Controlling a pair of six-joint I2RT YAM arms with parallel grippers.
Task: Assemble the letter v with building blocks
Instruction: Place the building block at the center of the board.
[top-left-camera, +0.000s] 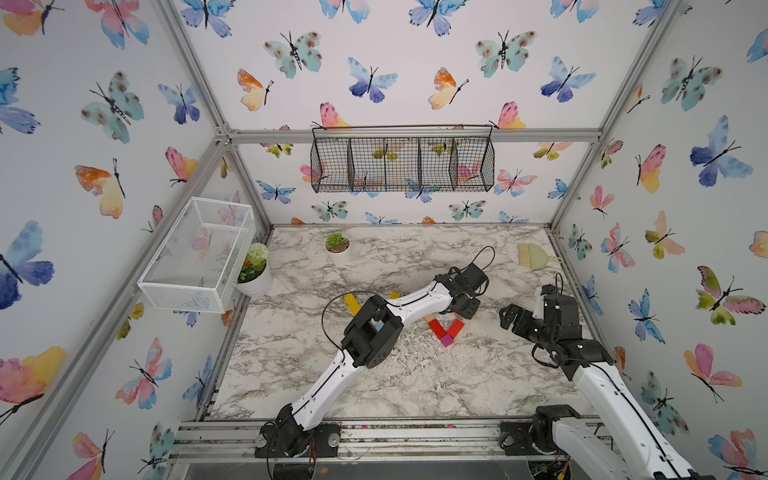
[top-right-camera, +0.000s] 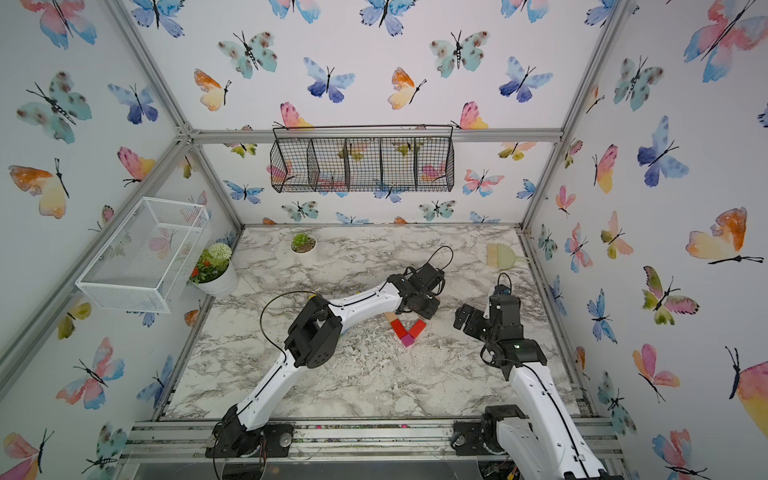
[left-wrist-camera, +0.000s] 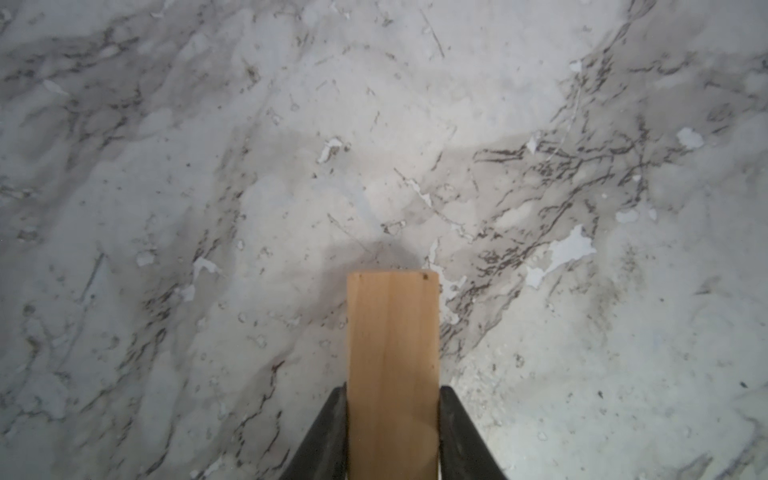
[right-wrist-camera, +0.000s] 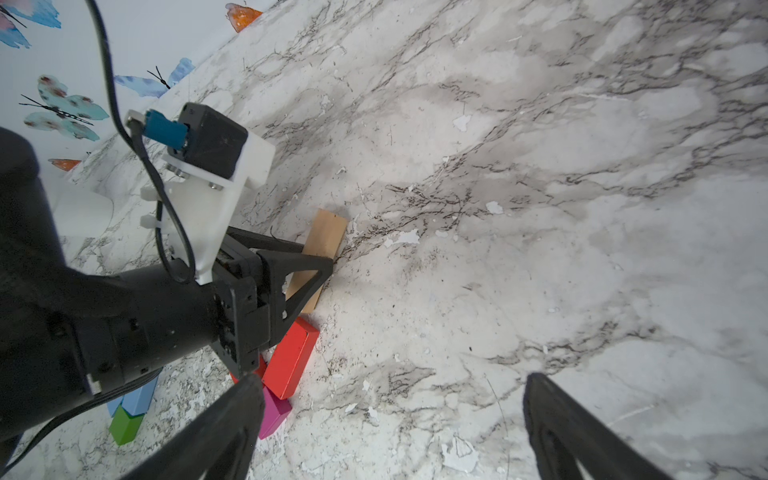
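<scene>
I have the left gripper (left-wrist-camera: 393, 387) clamped on the sides of a tan bar (left-wrist-camera: 392, 324), low over the table (left-wrist-camera: 166, 208). I judge this bar is meant to lengthen one leg of the V beyond a red bar (right-wrist-camera: 291, 357), with the pink cube (right-wrist-camera: 274, 411) as the tip. The right gripper (right-wrist-camera: 392, 382) hangs wide and empty nearby, clear of the work. The left wrist view gives only the grip and bare marble. The right wrist view shows the tan bar roughly in line with the red one, though I cannot tell whether they touch. In a top view the arm hides that bar, but a spare yellow bar (top-left-camera: 352, 303) shows.
</scene>
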